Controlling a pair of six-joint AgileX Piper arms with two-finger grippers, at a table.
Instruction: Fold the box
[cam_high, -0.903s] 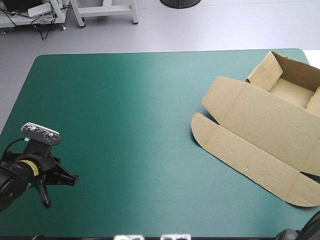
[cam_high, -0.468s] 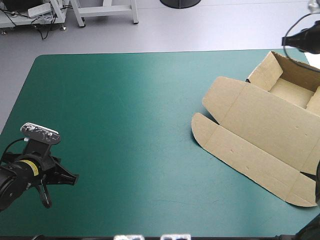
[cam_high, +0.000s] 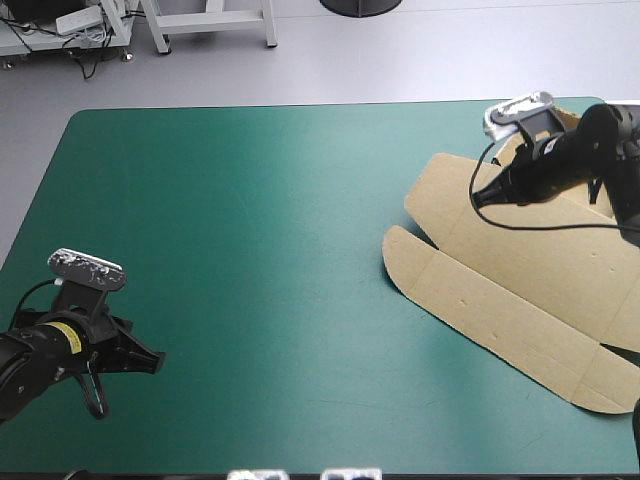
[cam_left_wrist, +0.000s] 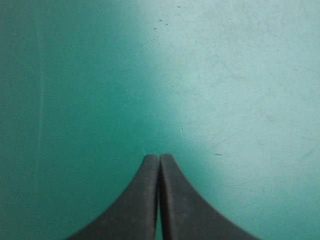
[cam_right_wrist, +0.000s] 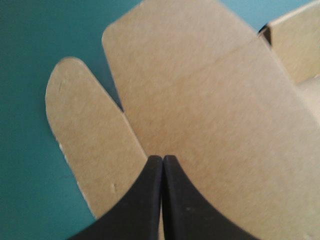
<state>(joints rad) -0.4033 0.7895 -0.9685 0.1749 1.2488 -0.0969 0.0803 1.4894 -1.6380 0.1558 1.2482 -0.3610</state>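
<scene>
R end effector (cam_high: 478, 200) moved in over box (cam_high: 520, 262), tips together, empty, L end effector (cam_left_wrist: 159, 156) same over teal-green cover (cam_high: 260, 220)

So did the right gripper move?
Yes. The right gripper came from beyond the far side of the box and is now over its flat lid.
</scene>
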